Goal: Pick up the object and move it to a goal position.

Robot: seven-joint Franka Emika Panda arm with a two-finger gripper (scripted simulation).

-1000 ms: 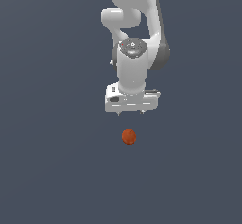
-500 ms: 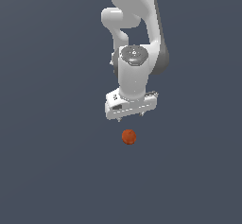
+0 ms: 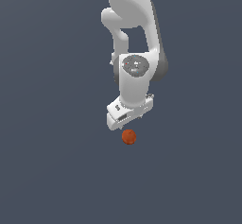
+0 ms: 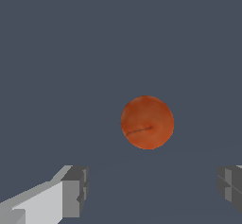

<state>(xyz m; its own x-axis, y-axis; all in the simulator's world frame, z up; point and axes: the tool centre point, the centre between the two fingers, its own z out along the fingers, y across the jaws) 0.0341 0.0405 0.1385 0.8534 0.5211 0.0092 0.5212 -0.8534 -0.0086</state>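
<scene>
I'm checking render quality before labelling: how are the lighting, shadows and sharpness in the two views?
Exterior view: flat, even light, no glare, no clear shadow under the small orange-red ball; the white robot arm shows soft shading and slightly fuzzy edges. Wrist view: the ball is shaded darker toward its rim, its seam line readable; the open claw has its grey fingertips cropped at the frame edge.

Gripper (image 3: 126, 122) lower, rotated over ball (image 3: 129, 136)

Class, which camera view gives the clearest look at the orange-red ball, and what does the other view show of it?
The wrist view: the ball appears large and unobstructed, with a dark seam line visible. In the exterior view the ball is small, sitting just below the white hand, and the seam can be made out only faintly.
</scene>
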